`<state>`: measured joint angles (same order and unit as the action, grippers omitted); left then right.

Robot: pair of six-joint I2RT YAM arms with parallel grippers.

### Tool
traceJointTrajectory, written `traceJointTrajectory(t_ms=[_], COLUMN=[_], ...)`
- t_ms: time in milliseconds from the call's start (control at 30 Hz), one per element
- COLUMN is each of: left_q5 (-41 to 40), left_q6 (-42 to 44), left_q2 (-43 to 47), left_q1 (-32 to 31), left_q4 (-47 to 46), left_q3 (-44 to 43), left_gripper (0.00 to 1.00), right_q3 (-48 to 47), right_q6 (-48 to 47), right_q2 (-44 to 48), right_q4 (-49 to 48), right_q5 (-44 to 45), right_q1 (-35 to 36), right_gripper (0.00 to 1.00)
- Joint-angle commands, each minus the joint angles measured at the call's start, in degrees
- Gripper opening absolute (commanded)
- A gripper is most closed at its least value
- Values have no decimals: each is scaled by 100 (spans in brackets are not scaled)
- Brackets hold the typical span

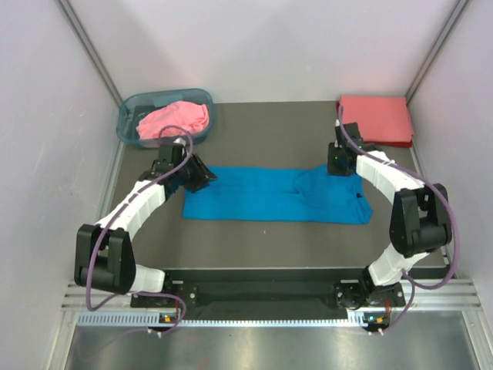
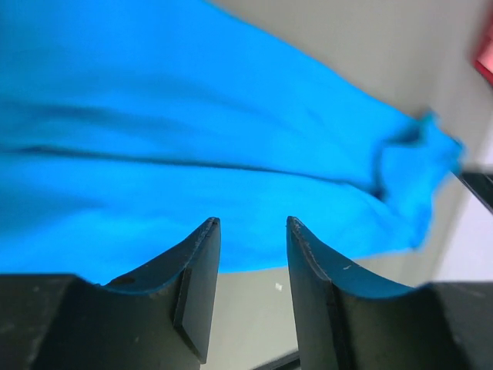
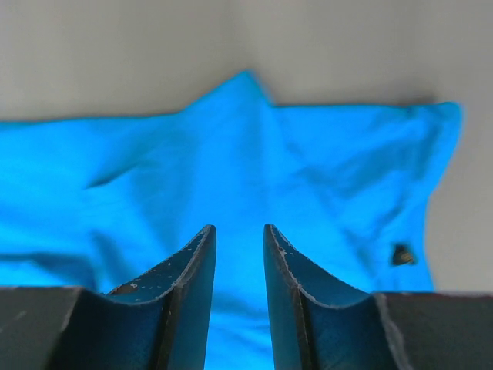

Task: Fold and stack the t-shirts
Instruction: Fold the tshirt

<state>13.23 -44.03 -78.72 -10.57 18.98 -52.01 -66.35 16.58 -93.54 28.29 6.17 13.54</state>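
The bright blue t-shirt [image 1: 277, 194] lies folded into a long strip across the middle of the table; it also fills the left wrist view [image 2: 192, 154] and the right wrist view [image 3: 254, 177]. My left gripper [image 1: 206, 176] is open and empty at the strip's far left corner [image 2: 253, 225]. My right gripper [image 1: 337, 165] is open and empty over the strip's far right end [image 3: 239, 230]. The pink t-shirt [image 1: 174, 119] lies crumpled in the basket. The coral-red t-shirt [image 1: 375, 118] lies folded at the far right corner.
The translucent blue-grey basket [image 1: 131, 110] stands at the far left. White walls close in the table on three sides. A metal rail [image 1: 262, 316] runs along the near edge by the arm bases.
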Motion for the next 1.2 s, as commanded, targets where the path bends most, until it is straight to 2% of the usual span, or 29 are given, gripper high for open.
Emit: traceJointTrajectory(t_ms=[0, 100, 300, 467, 600, 733, 833, 867, 933, 1067, 1167], left_q5=[1259, 1619, 1831, 2508, 2518, 2315, 2158, 2009, 1815, 1744, 1656], left_q6=[395, 387, 360, 97, 201, 272, 228, 246, 316, 273, 246], left_q2=[-134, -958, -1900, -2191, -2410, -2762, -3184, -3394, -3632, -4116, -4301], left_q1=[-68, -68, -68, -182, -603, -1157, -1561, -1736, -1956, -2186, -2327], left_q4=[-1273, -1432, -1635, -2548, -2514, -2312, -2285, -2276, -2136, -2065, -2136], left_q3=[-37, -300, -669, -793, -1232, -1768, -2163, -2338, -2567, -3130, -3367], left_gripper=[45, 45, 44, 44, 44, 43, 43, 43, 42, 41, 41], right_q3=[-211, -414, -783, -862, -819, -704, -652, -643, -511, -256, -186], right_q6=[-427, -681, -1051, -1244, -1359, -1385, -1394, -1377, -1289, -1183, -1209], right_q2=[-322, -612, -1184, -1465, -1571, -1589, -1519, -1431, -1282, -790, -762], right_q4=[-201, -342, -492, -658, -755, -852, -869, -878, -957, -1054, -1037], right_q5=[-825, -1187, -1688, -2014, -2120, -2199, -2086, -1903, -1665, -1339, -1347], right_q1=[-299, -580, -958, -1169, -1161, -1161, -1161, -1161, -1169, -1169, -1169], right_gripper=[32, 32, 34, 34, 34, 28, 18, 10, 0, 0, 0])
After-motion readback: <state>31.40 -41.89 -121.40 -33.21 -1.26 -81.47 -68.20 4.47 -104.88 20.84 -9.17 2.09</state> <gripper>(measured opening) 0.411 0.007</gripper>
